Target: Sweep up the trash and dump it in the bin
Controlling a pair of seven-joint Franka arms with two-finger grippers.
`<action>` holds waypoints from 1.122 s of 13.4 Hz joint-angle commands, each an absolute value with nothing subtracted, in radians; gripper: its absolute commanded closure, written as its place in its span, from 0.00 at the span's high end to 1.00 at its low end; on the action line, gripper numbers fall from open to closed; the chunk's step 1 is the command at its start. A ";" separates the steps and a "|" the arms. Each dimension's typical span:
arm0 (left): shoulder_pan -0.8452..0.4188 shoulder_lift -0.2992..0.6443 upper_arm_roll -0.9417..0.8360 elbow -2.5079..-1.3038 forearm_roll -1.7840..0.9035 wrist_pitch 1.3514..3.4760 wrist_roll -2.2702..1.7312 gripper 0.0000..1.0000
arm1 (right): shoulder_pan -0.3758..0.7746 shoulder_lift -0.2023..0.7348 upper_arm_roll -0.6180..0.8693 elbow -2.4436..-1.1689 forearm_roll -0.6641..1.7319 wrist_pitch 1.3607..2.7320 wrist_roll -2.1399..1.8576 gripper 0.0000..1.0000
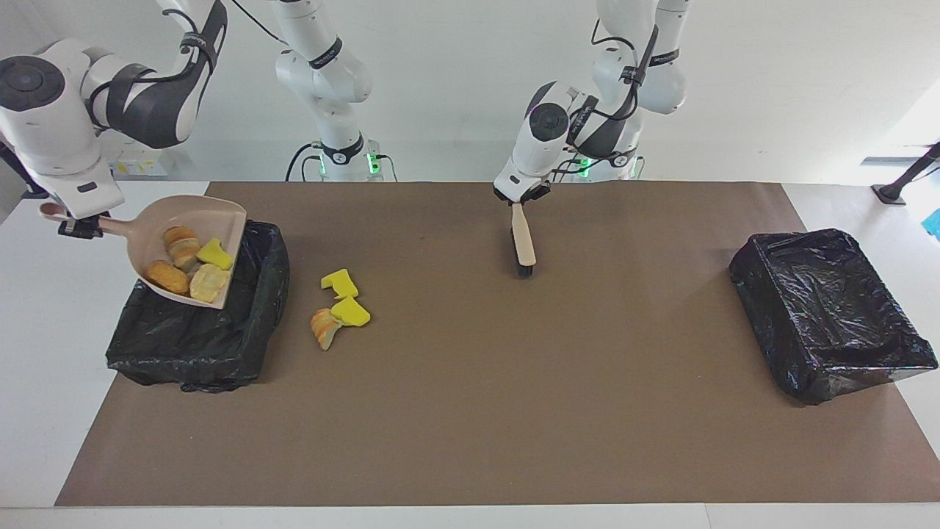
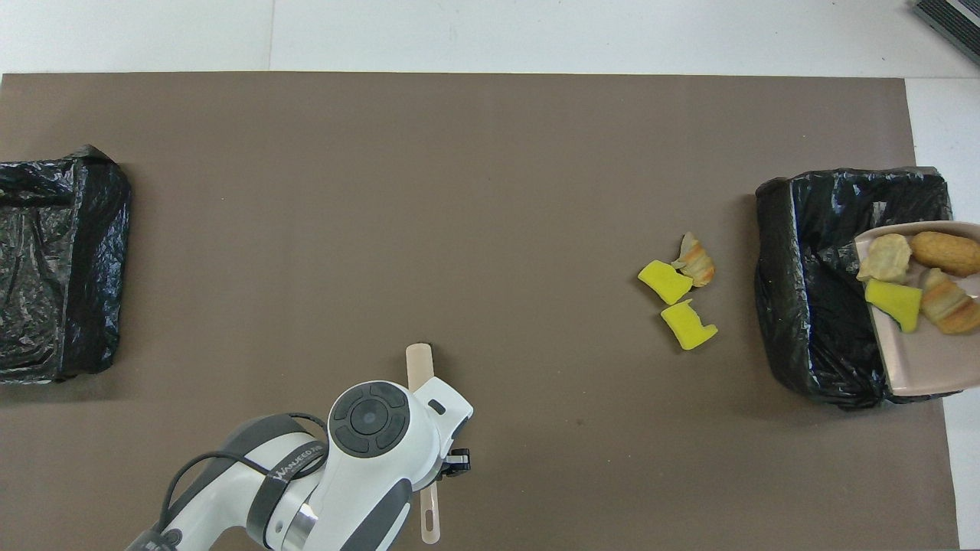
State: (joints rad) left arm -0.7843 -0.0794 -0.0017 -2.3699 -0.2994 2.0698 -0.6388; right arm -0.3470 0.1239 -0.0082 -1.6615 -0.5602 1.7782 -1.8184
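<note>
Bare brown mat [image 1: 470, 441] fills the table's near edge, so I have open room there. My right gripper [image 1: 79, 225] is clamped on the handle of the beige plastic dustpan [image 1: 158, 228], tilted over the black-lined bin [image 1: 235, 338] at the right arm's end; four trash scraps [image 1: 183, 266] lie near its lip, not yet dumped, I judge. Three scraps [image 1: 339, 308] lie on the mat beside that bin. My left gripper [image 1: 520, 200] grips the tan-handled brush [image 1: 523, 246], bristles down mid-table. A second lined bin [image 1: 830, 312] sits well apart.

Right claw [image 1: 77, 226] clamped, raised at its table end; left claw [image 1: 520, 200] clamped, low near the middle.
</note>
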 commanded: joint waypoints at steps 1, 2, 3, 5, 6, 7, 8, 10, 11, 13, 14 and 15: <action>-0.810 -0.097 0.009 -2.410 -0.314 2.121 -0.684 0.02 | -0.368 0.100 0.000 -1.706 -0.716 1.822 -1.875 0.00; -0.810 -0.097 0.009 -2.408 -0.314 2.118 -0.695 0.21 | -0.359 0.109 0.000 -1.695 -0.748 1.822 -1.871 0.00; -0.807 -0.092 0.011 -2.401 -0.314 2.115 -0.686 0.94 | -0.353 0.110 0.012 -1.683 -0.784 1.821 -1.858 0.00; -0.778 -0.089 0.015 -2.373 -0.313 2.097 -0.686 1.00 | -0.255 0.117 0.015 -1.689 -0.886 1.812 -1.826 0.00; -0.758 -0.089 0.017 -2.362 -0.307 2.079 -0.689 1.00 | -0.226 0.117 0.015 -1.681 -0.925 1.796 -1.818 0.00; -0.729 -0.089 0.017 -2.353 -0.295 2.071 -0.686 1.00 | -0.203 0.117 0.015 -1.678 -0.940 1.783 -1.816 0.00; -0.686 -0.090 0.017 -2.341 -0.282 2.069 -0.686 1.00 | -0.193 0.117 0.015 -1.680 -0.943 1.776 -1.807 0.00; -0.602 -0.084 0.015 -2.281 -0.250 2.048 -0.678 1.00 | -0.192 0.117 0.015 -1.678 -0.960 1.764 -1.809 0.00; -0.568 -0.075 0.015 -2.248 -0.226 2.045 -0.673 1.00 | -0.192 0.115 0.017 -1.678 -0.966 1.760 -1.806 0.00; -0.491 -0.028 0.015 -2.157 -0.186 2.022 -0.602 1.00 | -0.178 0.114 0.015 -1.678 -0.969 1.758 -1.813 0.00; -0.448 0.004 0.017 -2.099 -0.184 1.997 -0.531 1.00 | -0.178 0.110 0.015 -1.680 -0.969 1.755 -1.813 0.00; -0.404 0.035 0.015 -2.044 -0.180 1.978 -0.456 1.00 | -0.178 0.109 0.015 -1.678 -0.954 1.753 -1.815 0.00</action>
